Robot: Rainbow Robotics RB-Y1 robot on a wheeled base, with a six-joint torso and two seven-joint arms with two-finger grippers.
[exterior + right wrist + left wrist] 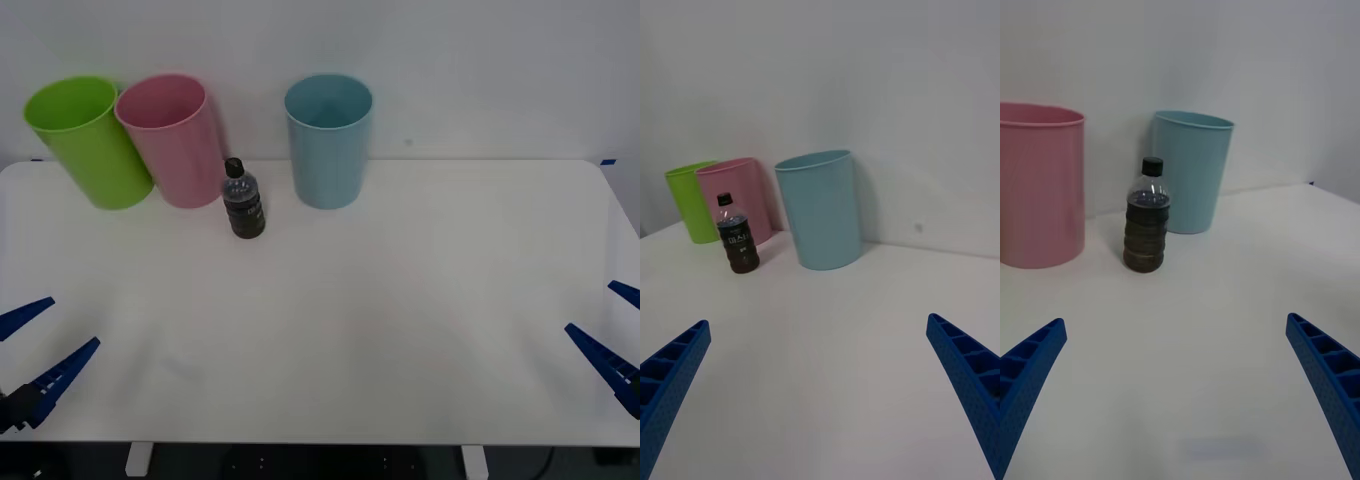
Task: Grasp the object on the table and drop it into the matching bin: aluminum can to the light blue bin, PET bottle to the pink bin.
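A small PET bottle [243, 199] [737, 236] [1148, 217] of dark liquid with a black cap stands upright on the white table [400, 300], just in front of the gap between the pink bin [170, 139] [739, 196] [1037, 195] and the light blue bin [328, 139] [821, 208] [1190, 171]. My left gripper [38, 345] [1176, 405] is open at the table's front left corner, far from the bottle. My right gripper [615, 330] [816, 397] is open at the front right edge, with nothing between its fingers.
A lime green bin [88, 141] [691, 201] stands against the pink bin at the back left. All three bins line the table's far edge against a white wall. Bare tabletop lies between the grippers and the bottle.
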